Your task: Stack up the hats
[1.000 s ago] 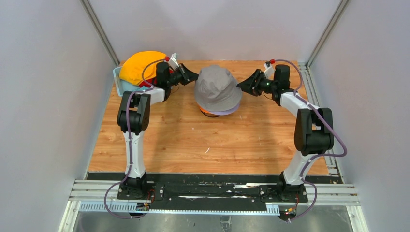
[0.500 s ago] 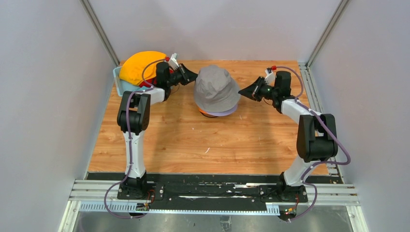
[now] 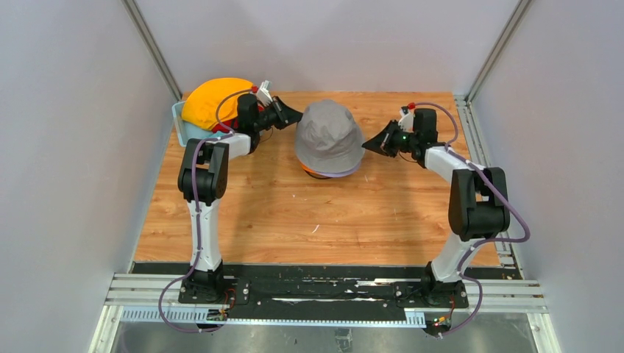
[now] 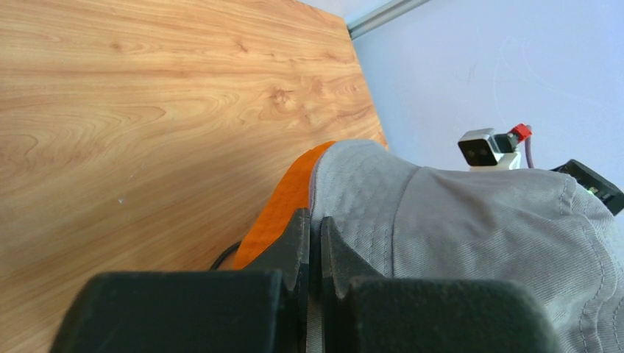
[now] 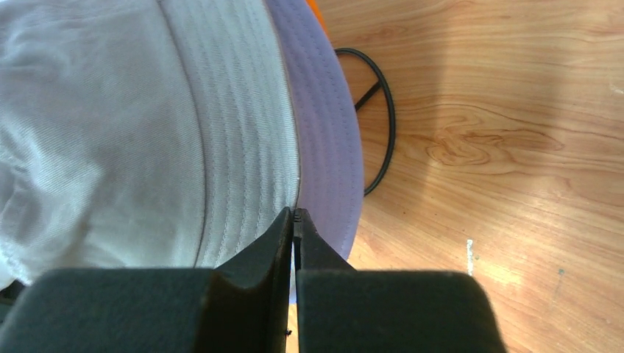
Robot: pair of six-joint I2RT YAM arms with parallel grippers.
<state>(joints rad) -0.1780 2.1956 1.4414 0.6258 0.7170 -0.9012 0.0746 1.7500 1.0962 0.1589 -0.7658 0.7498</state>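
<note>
A grey hat (image 3: 329,134) tops a stack at the table's middle, over a lavender hat (image 3: 344,172) and an orange hat (image 3: 314,170). My left gripper (image 3: 296,115) is shut on the grey hat's left brim. The left wrist view shows grey cloth (image 4: 471,220) pinched between the jaws of that gripper (image 4: 314,218), beside the orange brim (image 4: 283,202). My right gripper (image 3: 366,147) is shut at the stack's right edge. In the right wrist view its tips (image 5: 294,212) meet over the seam between the grey brim (image 5: 243,147) and the lavender brim (image 5: 324,132), with nothing seen between them.
A black wire stand (image 5: 386,125) carries the stack. At the back left, a light blue basket (image 3: 179,121) holds a yellow-orange hat (image 3: 213,99) with a red hat (image 3: 221,127) under it. Grey walls and metal rails enclose the wooden table (image 3: 294,213).
My right gripper has shut and has shifted along the grey hat's right brim towards the near side. The left gripper has kept its hold and place.
</note>
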